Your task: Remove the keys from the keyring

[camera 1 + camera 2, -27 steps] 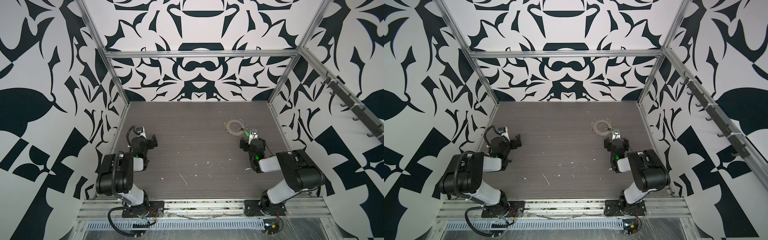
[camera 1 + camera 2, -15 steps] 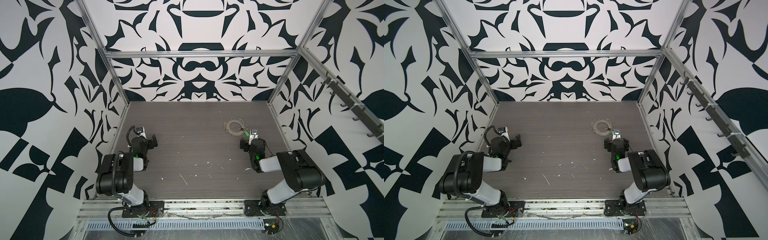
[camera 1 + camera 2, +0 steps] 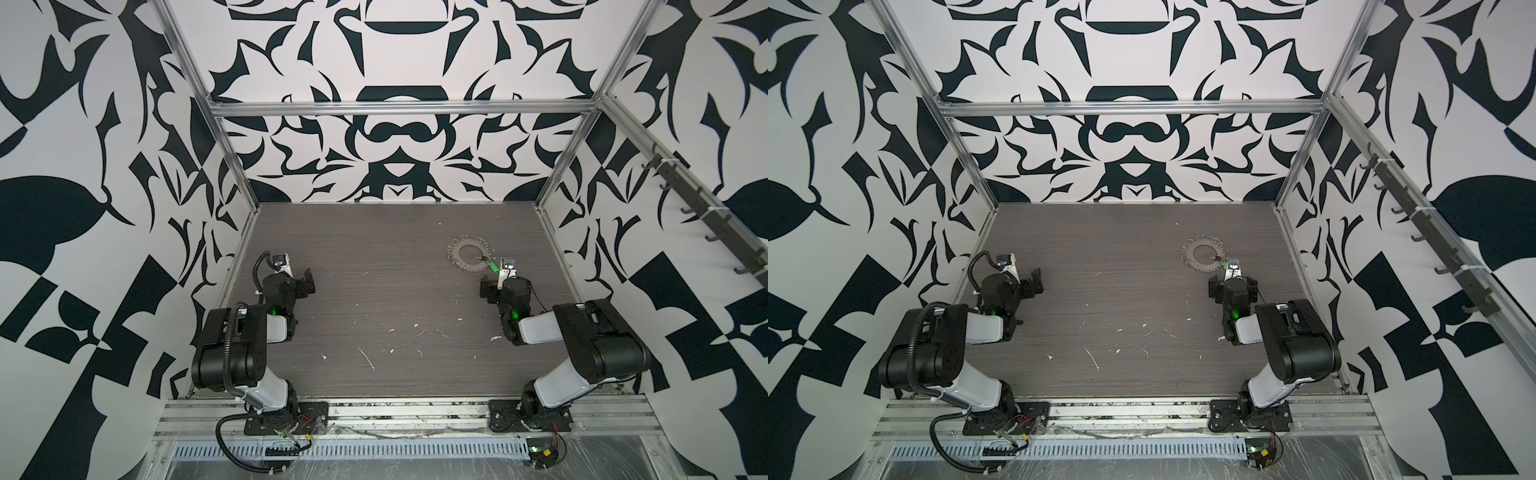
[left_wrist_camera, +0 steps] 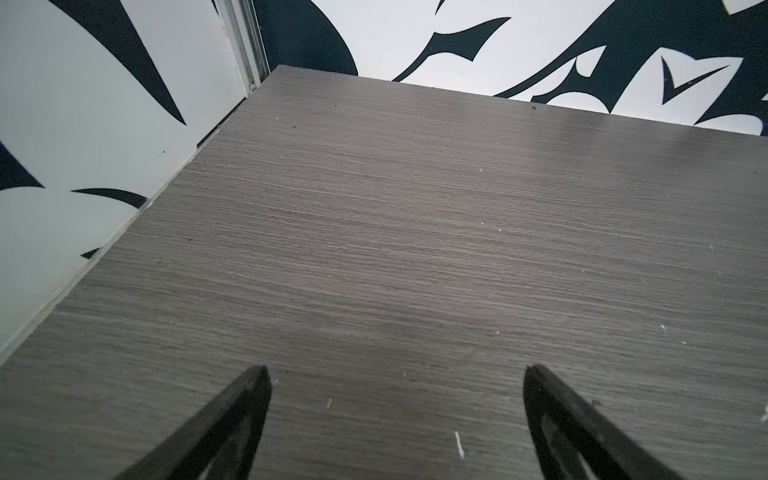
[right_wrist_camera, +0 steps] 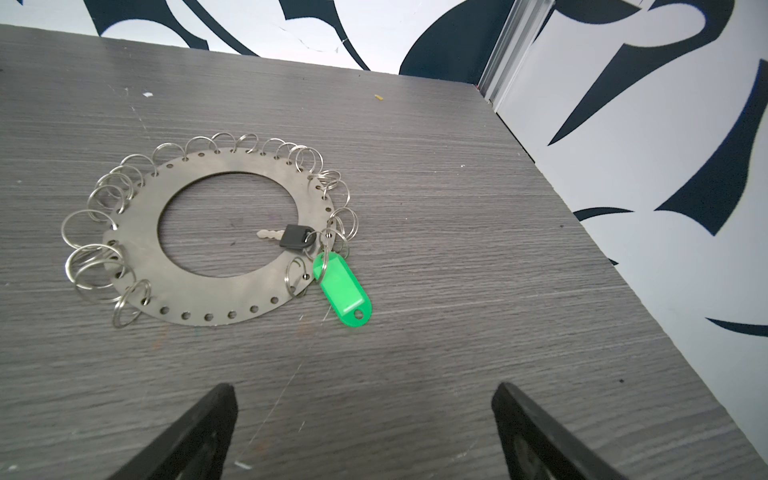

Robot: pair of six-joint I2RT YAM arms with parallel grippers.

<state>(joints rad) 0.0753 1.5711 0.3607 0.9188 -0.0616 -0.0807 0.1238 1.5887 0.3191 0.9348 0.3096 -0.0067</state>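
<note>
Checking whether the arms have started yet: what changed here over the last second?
Nothing visibly changed. The left gripper and right gripper stay parked with fingers open, holding nothing; the keyring lies flat on the table, the keys still hooked to it.

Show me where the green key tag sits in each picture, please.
Top view: green tag right of middle, at the keyring rim nearest the right arm.
Top view: green tag, same place by the keyring.
Left wrist: not in it.
Right wrist: green tag near mid-picture.
Shared landmark: the keyring.
</note>
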